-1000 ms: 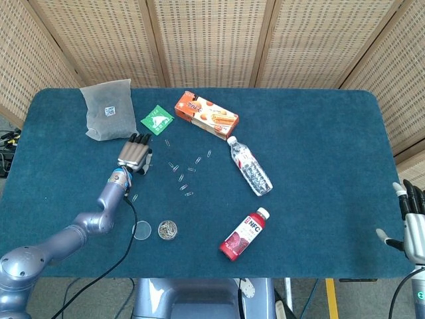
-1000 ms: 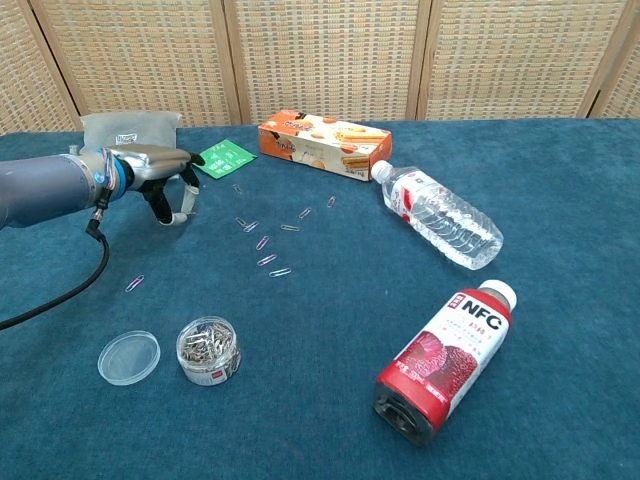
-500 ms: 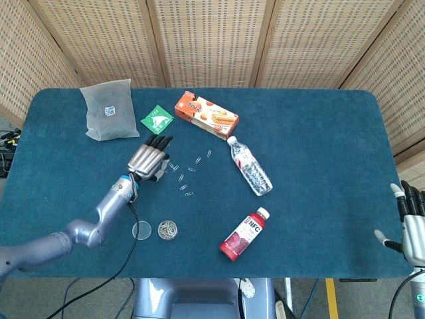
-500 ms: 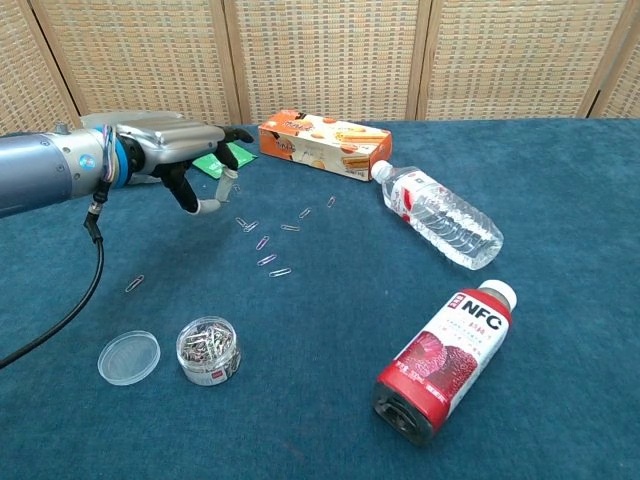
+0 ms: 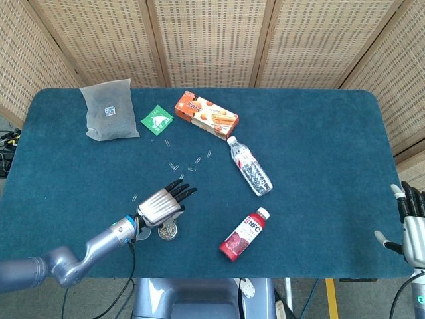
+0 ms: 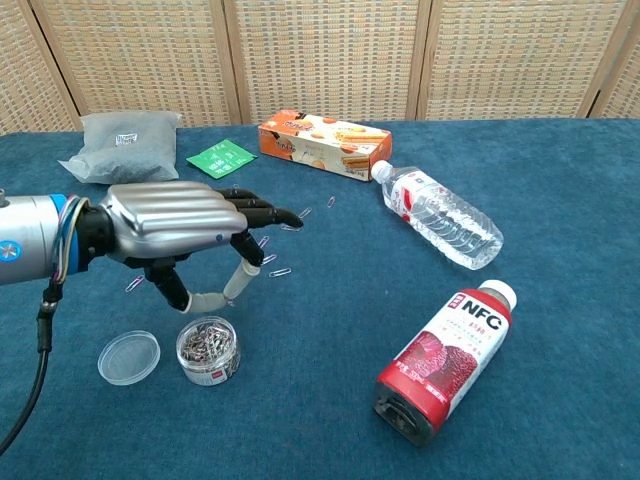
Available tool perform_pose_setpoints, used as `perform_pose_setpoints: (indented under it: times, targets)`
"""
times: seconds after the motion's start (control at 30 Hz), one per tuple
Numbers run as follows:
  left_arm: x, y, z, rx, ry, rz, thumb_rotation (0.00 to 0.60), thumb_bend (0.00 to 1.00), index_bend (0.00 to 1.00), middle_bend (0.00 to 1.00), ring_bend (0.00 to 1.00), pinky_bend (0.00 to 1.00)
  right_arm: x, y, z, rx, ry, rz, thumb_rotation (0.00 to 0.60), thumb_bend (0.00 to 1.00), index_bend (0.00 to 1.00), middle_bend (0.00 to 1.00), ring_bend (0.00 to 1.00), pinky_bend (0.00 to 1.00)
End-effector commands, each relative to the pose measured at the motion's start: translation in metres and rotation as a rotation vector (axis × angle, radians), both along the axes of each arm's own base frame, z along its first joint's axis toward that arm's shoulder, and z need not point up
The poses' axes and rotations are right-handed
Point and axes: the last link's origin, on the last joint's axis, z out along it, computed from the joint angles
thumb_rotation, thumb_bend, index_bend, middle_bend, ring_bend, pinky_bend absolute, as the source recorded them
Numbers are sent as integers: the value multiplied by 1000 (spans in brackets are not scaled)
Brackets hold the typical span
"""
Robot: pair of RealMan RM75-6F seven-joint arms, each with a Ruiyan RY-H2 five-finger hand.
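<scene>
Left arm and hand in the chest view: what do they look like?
The left hand has a ribbed silver back plate, black fingers and pale beige fingertip pads. Coloured wires show at the wrist beside a blue ring. The forearm is smooth silver-grey, with a black cable hanging beneath it.

**Left hand above the clip jar**

Your left hand (image 5: 163, 205) hovers with thumb and index fingertips pinched together, just over the jar (image 5: 167, 232) of clips near the table's (image 5: 319, 133) front edge. Loose clips (image 5: 186, 166) lie beyond its fingertips. Your right hand (image 5: 413, 226) hangs off the table's right edge, fingers apart, well away from the juice bottle (image 5: 244, 233).
</scene>
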Motion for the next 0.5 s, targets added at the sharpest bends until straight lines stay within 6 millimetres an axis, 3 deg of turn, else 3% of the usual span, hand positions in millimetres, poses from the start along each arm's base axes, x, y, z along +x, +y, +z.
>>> perform_pose_setpoints:
  times: [0.03, 0.5]
  targets:
    - [-1, -9, -1, -13, 22, -24, 600, 419, 736, 0, 0, 0, 0, 0, 0, -2, -1, 0, 600, 0, 58, 0, 0, 0]
    - [-13, -9, 0, 19, 115, -23, 600, 429, 735, 0, 0, 0, 0, 1, 2, -5, -5, 3, 600, 0, 58, 0, 0, 0]
